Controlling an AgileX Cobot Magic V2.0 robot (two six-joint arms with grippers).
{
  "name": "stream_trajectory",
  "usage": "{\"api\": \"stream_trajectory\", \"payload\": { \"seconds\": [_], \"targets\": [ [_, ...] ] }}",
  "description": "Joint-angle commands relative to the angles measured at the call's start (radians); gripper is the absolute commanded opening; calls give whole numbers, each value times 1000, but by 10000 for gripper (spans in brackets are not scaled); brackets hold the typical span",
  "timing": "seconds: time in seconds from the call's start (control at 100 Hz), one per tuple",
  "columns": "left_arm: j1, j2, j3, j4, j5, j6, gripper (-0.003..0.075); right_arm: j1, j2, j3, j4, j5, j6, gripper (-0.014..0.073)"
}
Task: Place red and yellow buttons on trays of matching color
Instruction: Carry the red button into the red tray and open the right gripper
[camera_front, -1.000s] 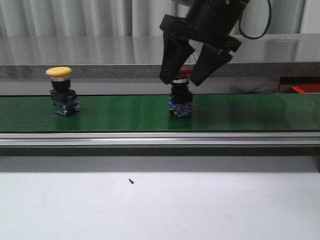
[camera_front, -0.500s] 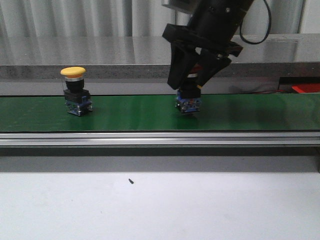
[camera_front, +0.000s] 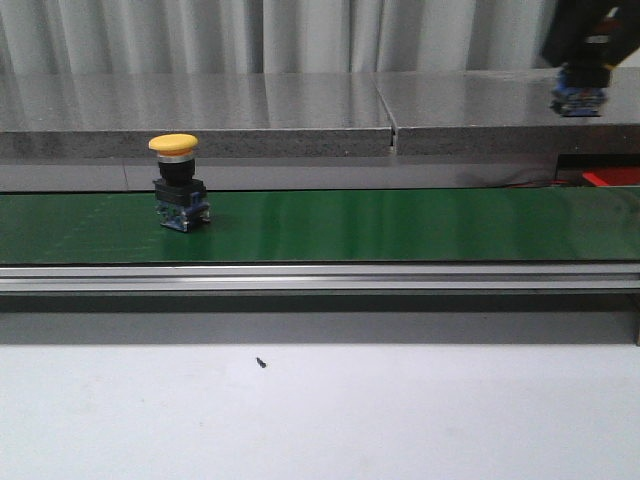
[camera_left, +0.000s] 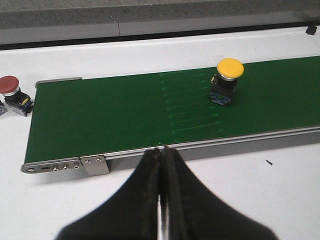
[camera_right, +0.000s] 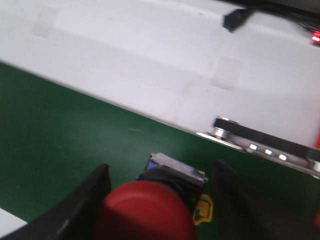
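A yellow button (camera_front: 176, 194) stands upright on the green belt (camera_front: 400, 225), left of centre; the left wrist view shows the same yellow button (camera_left: 227, 81). My right gripper (camera_front: 583, 60) is high at the far right, shut on a red button (camera_front: 579, 96) held well above the belt. In the right wrist view that red button (camera_right: 146, 212) sits between the dark fingers (camera_right: 87, 202) of the right gripper (camera_right: 162, 172). My left gripper (camera_left: 161, 150) is shut and empty, held high above the table. No tray is clearly in view.
A second red button (camera_left: 12, 90) rests on the white table past the belt's end. An aluminium rail (camera_front: 320, 277) runs along the belt's front. A grey ledge (camera_front: 300, 120) stands behind. A red strip (camera_front: 612, 178) shows at far right; I cannot tell what it is.
My right gripper closed on the red button and lifted it off the belt, up and to the right. The yellow button has travelled rightward along the belt.
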Motion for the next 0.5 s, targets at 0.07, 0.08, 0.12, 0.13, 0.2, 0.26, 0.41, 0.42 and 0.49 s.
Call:
{"api": "stream_trajectory", "payload": {
  "seconds": [0.07,0.08,0.12,0.13,0.2,0.26,0.41,0.42,0.49],
  "targets": [
    [-7,0,-25,-17,-67,0,-19,-117,-60,-18,12,8,-9,163],
    [-7,0,-25,-17,-67,0,-19,-125,-60,-18,12,8,-9,163],
    [-7,0,-25,-17,-67,0,-19,-144,-60,-17,12,7,-9,163],
    [-7,0,-25,-17,-67,0,-19,-152,-60,-17,12,7,-9,163],
    [-7,0,-25,-17,-67,0,-19,-191,-60,-16,12,7,-9,163],
    [-7,0,-25,-17,-67,0,-19,-219,-60,-5,12,8,-9,163],
    [-7,0,-25,-17,-67,0,-19,-279,-60,45,12,-23,-9,163],
    [-7,0,-25,-17,-67,0,-19,-281,-60,50,12,-30,-9,163],
    [-7,0,-25,-17,-67,0,-19,-298,-60,76,12,-63,-9,163]
  ]
}}
